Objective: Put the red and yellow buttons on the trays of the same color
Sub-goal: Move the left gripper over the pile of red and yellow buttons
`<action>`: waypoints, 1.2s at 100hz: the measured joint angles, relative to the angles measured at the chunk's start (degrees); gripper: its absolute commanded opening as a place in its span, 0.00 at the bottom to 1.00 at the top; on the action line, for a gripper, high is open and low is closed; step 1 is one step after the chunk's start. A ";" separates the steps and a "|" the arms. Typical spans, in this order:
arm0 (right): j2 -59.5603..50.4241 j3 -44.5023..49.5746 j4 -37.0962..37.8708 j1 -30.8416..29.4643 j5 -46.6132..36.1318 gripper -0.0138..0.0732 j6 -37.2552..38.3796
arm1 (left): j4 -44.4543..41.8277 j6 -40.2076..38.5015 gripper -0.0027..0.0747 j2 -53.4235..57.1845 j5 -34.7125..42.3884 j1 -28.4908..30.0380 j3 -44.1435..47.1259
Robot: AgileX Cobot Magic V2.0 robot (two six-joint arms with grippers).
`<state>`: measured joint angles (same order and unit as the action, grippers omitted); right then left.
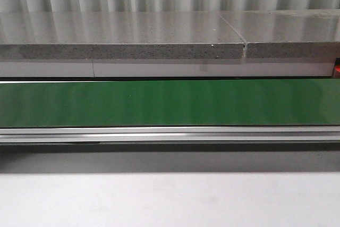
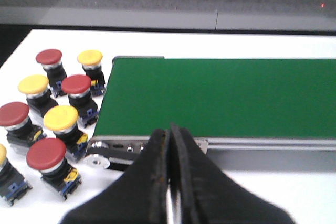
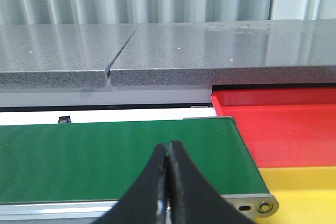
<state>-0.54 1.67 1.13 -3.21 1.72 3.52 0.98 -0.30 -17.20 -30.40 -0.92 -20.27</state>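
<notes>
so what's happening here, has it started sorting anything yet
Nothing is being handled yet. Both the left gripper and the right gripper are shut and empty, above the bare green belt. The red and yellow buttons sit clustered off one end; the red tray and yellow tray at the other show no buttons.

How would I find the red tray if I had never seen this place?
Look for the long green belt in the right wrist view. Where it ends, two trays sit edge to edge beside it. The red tray is the one nearer the grey stone ledge; its neighbour, the yellow tray, is the other colour.
</notes>
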 measured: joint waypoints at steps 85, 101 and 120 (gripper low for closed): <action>0.00 0.00 0.00 0.00 0.00 0.08 0.00 | -0.98 -3.32 0.60 -29.19 -5.51 0.29 -13.92; 0.00 0.00 0.00 0.00 0.00 0.08 0.00 | -0.98 -6.25 0.60 -34.24 -9.46 4.17 -17.36; 0.00 0.00 0.00 0.00 0.00 0.08 0.00 | -0.98 -7.06 0.60 -40.12 -15.87 12.21 -21.45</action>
<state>-0.54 1.67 1.13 -3.21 1.72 3.52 0.00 -7.36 -57.32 -46.28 11.29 -41.73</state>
